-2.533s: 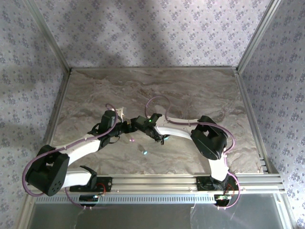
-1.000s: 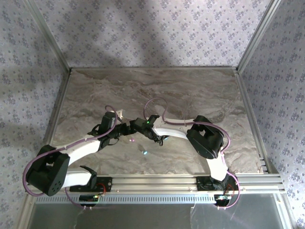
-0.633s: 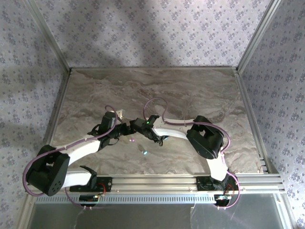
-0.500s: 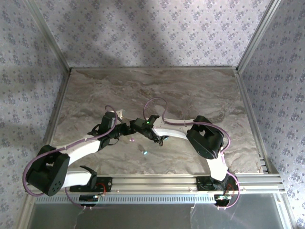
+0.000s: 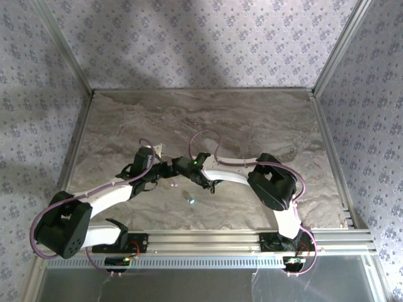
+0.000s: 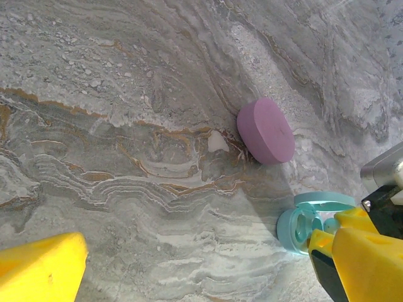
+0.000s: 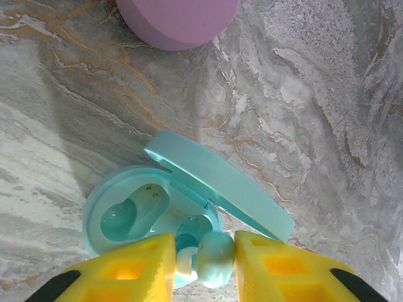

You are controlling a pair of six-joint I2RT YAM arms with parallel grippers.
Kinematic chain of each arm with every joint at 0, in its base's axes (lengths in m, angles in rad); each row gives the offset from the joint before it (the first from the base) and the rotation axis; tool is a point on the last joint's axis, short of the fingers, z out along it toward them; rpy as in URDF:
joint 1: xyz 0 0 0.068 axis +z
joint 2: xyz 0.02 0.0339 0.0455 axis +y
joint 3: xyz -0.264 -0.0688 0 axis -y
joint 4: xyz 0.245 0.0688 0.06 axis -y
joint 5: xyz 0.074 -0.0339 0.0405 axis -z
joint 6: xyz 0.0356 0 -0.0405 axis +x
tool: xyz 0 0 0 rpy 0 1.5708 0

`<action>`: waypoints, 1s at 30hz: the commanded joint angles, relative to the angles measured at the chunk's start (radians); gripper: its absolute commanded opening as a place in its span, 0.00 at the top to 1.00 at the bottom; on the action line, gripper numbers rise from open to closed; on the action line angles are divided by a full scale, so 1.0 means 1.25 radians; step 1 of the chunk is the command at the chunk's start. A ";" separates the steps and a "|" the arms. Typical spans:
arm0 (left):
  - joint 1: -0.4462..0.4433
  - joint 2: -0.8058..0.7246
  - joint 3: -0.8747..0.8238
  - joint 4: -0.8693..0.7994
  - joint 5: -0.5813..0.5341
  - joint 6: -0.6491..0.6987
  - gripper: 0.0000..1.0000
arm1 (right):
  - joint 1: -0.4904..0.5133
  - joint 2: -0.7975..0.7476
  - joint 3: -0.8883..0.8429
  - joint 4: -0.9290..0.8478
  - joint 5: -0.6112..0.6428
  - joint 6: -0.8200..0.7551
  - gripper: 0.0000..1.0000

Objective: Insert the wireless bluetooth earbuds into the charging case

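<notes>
Teal and glossy, the tiny earbud looks slippery, my right gripper open around its sides at the case.

The right arm has edged slightly left, the teal earbud loose between its opened jaws.

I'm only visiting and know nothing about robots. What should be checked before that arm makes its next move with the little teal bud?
1. Teal case lid open: ok.
2. Teal earbud between the right gripper fingers: ok.
3. Bud lined up over its slot in the case: cannot tell, its underside is hidden.
4. Other slot empty and unobstructed: ok.
5. Left gripper open, holding nothing: ok.
6. Pink case shut and lying apart from the teal case: ok.
</notes>
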 commanded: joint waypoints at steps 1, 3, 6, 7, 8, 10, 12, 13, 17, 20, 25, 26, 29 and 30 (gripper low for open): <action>-0.012 -0.022 0.025 0.092 0.068 -0.010 0.00 | 0.002 0.011 -0.005 -0.018 -0.001 0.017 0.67; -0.012 -0.022 0.025 0.092 0.068 -0.010 0.00 | 0.002 0.013 -0.002 -0.021 0.004 0.018 0.67; -0.012 -0.023 0.025 0.092 0.068 -0.010 0.00 | -0.001 0.016 0.004 -0.025 0.006 0.018 0.67; -0.012 -0.023 0.025 0.092 0.068 -0.009 0.00 | -0.002 0.015 0.005 -0.024 0.005 0.016 0.67; -0.012 -0.024 0.026 0.092 0.067 -0.009 0.00 | -0.001 0.014 0.007 -0.023 0.003 0.016 0.67; -0.012 -0.026 0.024 0.090 0.067 -0.009 0.00 | 0.000 0.005 0.005 -0.019 -0.005 0.015 0.67; -0.012 -0.029 0.024 0.089 0.064 -0.007 0.00 | -0.001 -0.013 -0.003 -0.011 -0.016 0.016 0.67; -0.012 -0.034 0.022 0.088 0.062 -0.008 0.00 | -0.002 -0.023 -0.008 -0.008 -0.022 0.016 0.66; -0.012 -0.067 0.015 0.078 0.047 -0.001 0.00 | -0.009 -0.095 -0.052 0.021 -0.052 0.024 0.64; -0.013 -0.103 0.006 0.070 0.031 0.006 0.00 | -0.020 -0.171 -0.098 0.059 -0.083 0.029 0.58; -0.020 -0.168 -0.011 0.060 0.003 0.016 0.00 | -0.049 -0.314 -0.218 0.155 -0.145 0.040 0.48; -0.024 -0.184 -0.016 0.059 -0.004 0.018 0.00 | -0.056 -0.337 -0.239 0.175 -0.156 0.040 0.45; -0.038 -0.234 -0.036 0.071 -0.028 0.031 0.00 | -0.084 -0.417 -0.316 0.244 -0.196 0.041 0.37; -0.045 -0.250 -0.044 0.076 -0.040 0.037 0.00 | -0.094 -0.442 -0.342 0.272 -0.210 0.040 0.35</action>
